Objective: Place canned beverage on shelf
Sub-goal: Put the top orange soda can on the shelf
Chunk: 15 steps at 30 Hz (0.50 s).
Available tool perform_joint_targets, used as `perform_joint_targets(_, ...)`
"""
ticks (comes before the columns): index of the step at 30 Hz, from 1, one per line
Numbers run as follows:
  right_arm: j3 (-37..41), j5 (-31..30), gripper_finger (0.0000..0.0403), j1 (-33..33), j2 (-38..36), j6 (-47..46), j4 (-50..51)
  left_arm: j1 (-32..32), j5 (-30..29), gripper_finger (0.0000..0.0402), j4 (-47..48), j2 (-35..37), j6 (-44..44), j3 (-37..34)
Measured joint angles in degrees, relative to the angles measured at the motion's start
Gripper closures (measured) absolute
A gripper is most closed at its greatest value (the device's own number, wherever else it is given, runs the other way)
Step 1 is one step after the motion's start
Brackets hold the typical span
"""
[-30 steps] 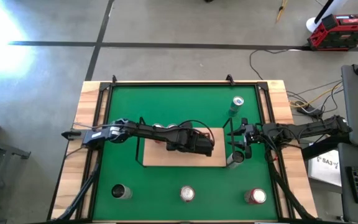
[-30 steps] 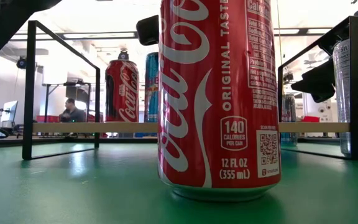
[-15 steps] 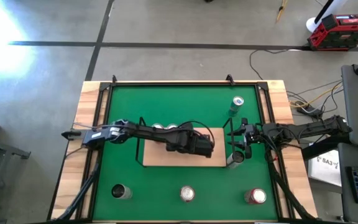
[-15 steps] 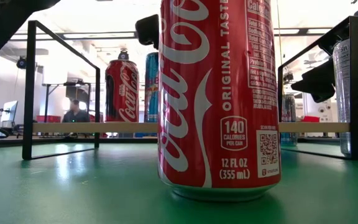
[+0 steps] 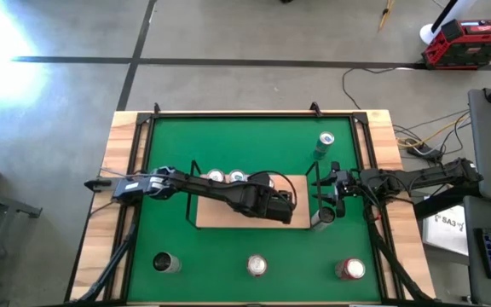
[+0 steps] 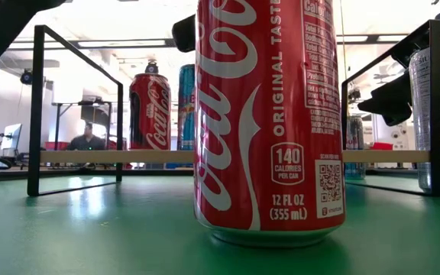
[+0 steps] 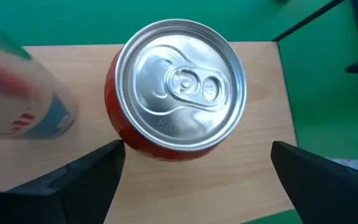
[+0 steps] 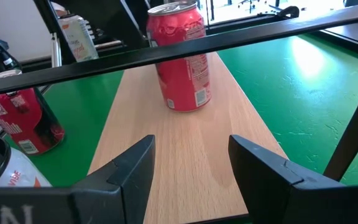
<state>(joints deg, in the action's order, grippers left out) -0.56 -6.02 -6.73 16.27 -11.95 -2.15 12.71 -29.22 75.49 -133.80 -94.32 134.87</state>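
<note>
From above, the left arm hides much of the shelf (image 5: 228, 218), a flat light-wood board in a thin black wire frame with upright ends, raised above the green mat (image 5: 228, 145). Only the silver tops of two cans (image 5: 226, 176) and part of a third show behind that arm. The left gripper (image 7: 197, 165) hangs above the board, its dark fingers (image 7: 86, 180) spread wide on either side of an upright red cola can (image 7: 179, 90) without touching it; the can's round aluminium lid and pull tab face the wrist camera. A blurred pale can (image 7: 17, 93) stands beside it, cut off at the frame's edge. The right gripper (image 8: 191, 158) waits at the shelf's right end, fingers apart and empty, just beside a silver can (image 5: 323, 216). In the low view a large red Coca-Cola can (image 6: 270, 114) on the mat blocks the middle of the shelf.
</note>
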Motion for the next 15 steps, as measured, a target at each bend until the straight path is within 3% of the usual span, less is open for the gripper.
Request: perform_joint_targets(15,0.00,0.00,0.0207,-0.01,0.00,0.00,0.00,-0.22,-3.27,0.0014,-1.15,-0.02,1.42,-0.35)
